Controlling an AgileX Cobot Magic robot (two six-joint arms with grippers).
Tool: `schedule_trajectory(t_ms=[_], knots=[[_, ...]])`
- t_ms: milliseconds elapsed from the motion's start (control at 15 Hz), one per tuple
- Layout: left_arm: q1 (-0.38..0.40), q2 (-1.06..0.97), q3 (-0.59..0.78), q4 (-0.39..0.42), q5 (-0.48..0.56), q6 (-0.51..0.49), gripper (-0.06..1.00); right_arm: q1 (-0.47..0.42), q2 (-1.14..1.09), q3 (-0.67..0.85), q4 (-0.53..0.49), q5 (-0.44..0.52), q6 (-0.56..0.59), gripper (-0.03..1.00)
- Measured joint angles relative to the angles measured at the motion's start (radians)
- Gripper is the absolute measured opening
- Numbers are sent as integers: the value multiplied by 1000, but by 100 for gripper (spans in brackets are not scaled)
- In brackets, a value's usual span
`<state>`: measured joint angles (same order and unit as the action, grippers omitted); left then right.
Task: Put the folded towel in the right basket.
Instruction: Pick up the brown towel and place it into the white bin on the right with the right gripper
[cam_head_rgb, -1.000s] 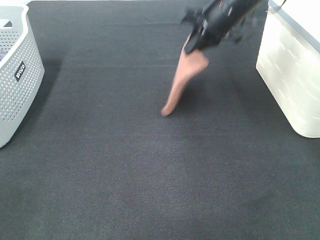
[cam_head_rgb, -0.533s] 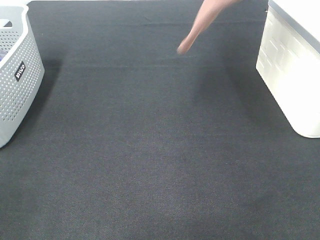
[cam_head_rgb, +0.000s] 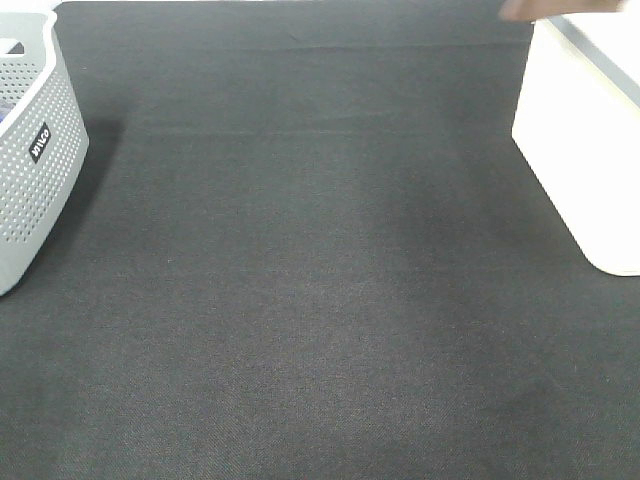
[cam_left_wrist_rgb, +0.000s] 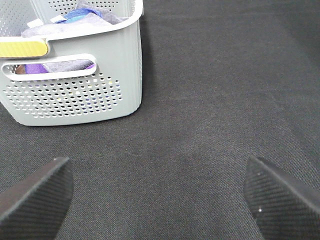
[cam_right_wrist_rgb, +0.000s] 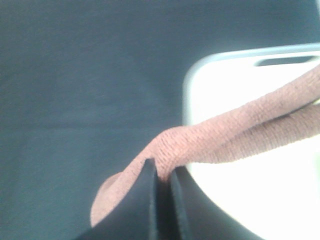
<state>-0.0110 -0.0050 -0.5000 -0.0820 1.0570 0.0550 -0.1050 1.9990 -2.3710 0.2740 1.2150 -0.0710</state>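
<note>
Dark grey woven mat (cam_head_rgb: 300, 300) is covering the whole work surface. On the right side the white bin (cam_head_rgb: 585, 160) is standing on it, with smooth walls and rounded corners. On the left side the grey basket (cam_head_rgb: 35, 170) with many small holes is standing, well apart from the bin. Some clothes (cam_left_wrist_rgb: 60, 65) in purple, blue and grey are lying inside it.

The towel (cam_right_wrist_rgb: 225, 130), reddish-brown and folded, is hanging in the air and not lying on the mat. In the right wrist view its folds are stretching across the rim of the bin and over the bin's open inside. I cannot tell if it is touching the rim. In the high view only a blurred reddish strip of it is showing at the far edge, just above the bin's far left corner.

The right gripper (cam_right_wrist_rgb: 162, 195) is pinching one edge of the towel, with its jaws pressed tightly together on the cloth. The left gripper (cam_left_wrist_rgb: 160, 195) is hovering over the mat near the grey basket, its two black fingers (cam_left_wrist_rgb: 35, 192) spread wide and holding nothing.

A small black label (cam_head_rgb: 39, 142) is sitting on the grey basket's wall.
</note>
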Motion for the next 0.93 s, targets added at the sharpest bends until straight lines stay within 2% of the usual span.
schedule_trajectory(t_ms=[333, 667, 933], knots=[[0, 0, 0, 0, 0, 0, 88, -143, 0, 146, -3, 1, 0, 1], [0, 0, 0, 0, 0, 0, 88, -156, 34, 278, -85, 6, 43, 1], [0, 0, 0, 0, 0, 0, 88, -156, 61, 295, -110, 6, 77, 2]])
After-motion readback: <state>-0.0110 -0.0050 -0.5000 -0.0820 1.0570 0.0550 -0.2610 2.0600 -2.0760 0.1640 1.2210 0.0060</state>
